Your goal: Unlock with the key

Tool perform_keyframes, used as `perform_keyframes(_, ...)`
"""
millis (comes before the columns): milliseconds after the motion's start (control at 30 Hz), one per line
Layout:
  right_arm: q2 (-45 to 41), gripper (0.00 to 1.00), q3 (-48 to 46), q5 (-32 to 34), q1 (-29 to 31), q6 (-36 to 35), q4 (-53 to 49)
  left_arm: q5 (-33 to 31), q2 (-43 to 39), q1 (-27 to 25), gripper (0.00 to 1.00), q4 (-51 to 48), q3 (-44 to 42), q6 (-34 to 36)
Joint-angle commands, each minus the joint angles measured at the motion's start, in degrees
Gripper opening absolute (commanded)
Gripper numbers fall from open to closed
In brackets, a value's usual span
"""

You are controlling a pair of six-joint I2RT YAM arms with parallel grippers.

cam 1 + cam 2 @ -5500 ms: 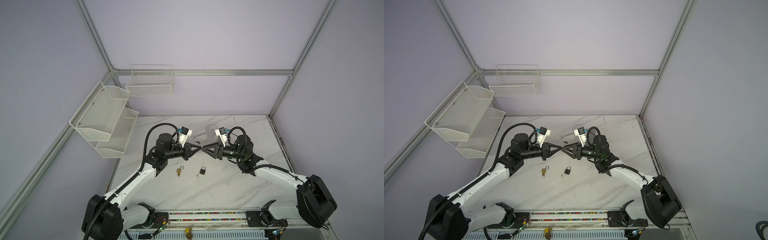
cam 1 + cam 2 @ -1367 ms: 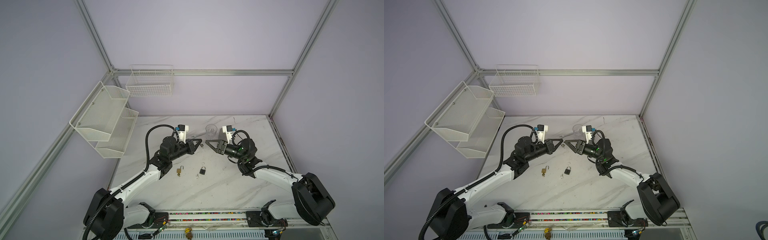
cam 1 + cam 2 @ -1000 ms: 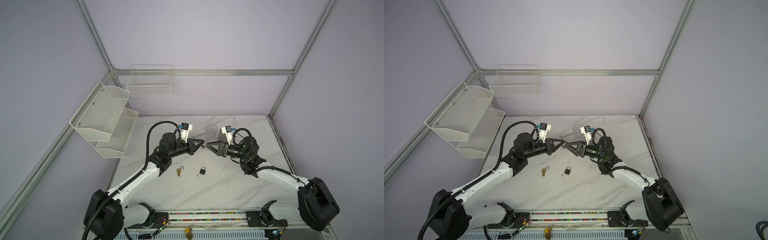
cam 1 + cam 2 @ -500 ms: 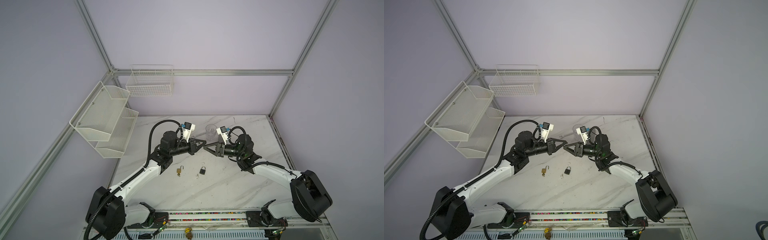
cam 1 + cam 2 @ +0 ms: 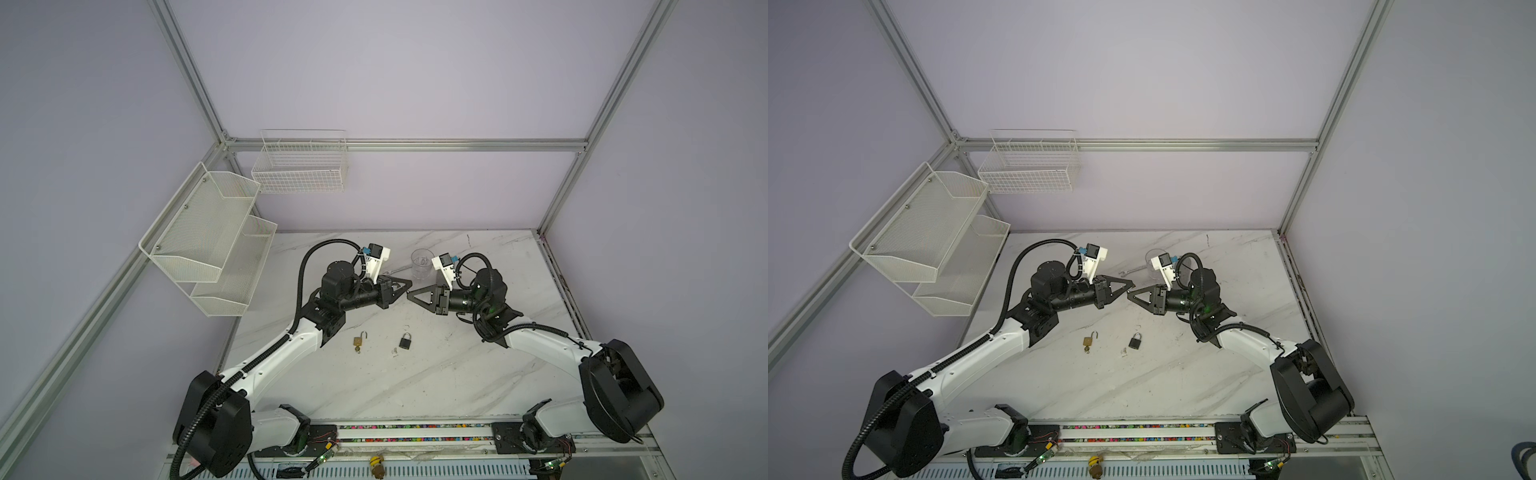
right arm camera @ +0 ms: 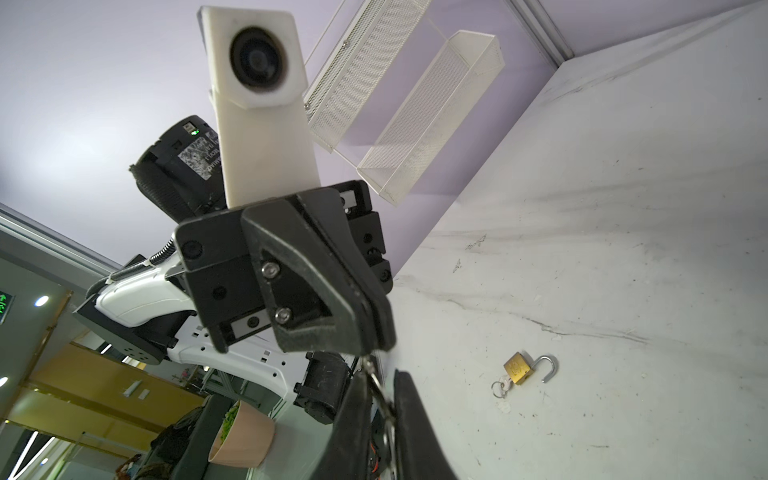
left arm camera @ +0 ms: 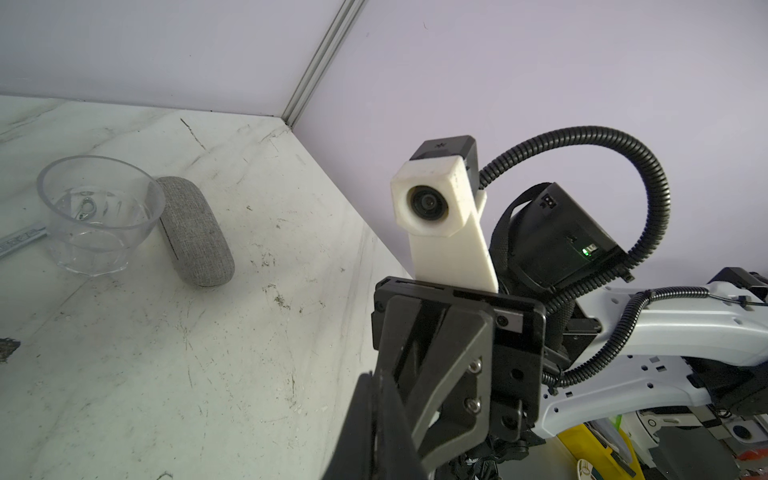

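Metal key (image 6: 375, 381), pinched by the clenched left gripper (image 6: 374, 344), hangs between the right gripper (image 5: 409, 296) fingers (image 6: 412, 412); whether they grasp it, I cannot tell. An early release would drop it.

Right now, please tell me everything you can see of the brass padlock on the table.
The brass padlock is small, with a yellow metal body and a silver shackle. The shackle is open, one end swung free. A key on a ring sits in the end opposite the shackle. It lies flat on the white marble table, left of the black padlock in both top views and apart from it. Only table and key touch it.
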Motion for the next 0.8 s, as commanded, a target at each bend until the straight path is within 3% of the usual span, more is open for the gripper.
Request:
perform_keyframes(0,-0.56,0.13,0.15,-0.78,-0.24,-0.23,1.31,0.86,-0.36,0.39,0.00,1.41,5.98,0.92)
perform_keyframes(200,-1.28,0.00,0.08,-0.63,-0.23,-0.27,1.33,1.02,-0.12,0.50,0.00,1.61,5.77,0.94)
perform_keyframes(333,-1.84,0.00,0.07,-0.31,-0.23,-0.08,1.27,0.90,-0.05,0.83,0.00,1.52,5.88,0.85)
perform_keyframes(533,-2.44,0.00,-0.20,2.52,-0.58,0.46,-1.71,-0.72,-0.93,1.79,0.48,1.17,6.81,0.07)
perform_keyframes(767,-6.06,0.00,-1.07,7.46,-2.76,-1.46,-9.84,-8.43,-5.20,2.01,0.65,-3.28,5.97,0.30)
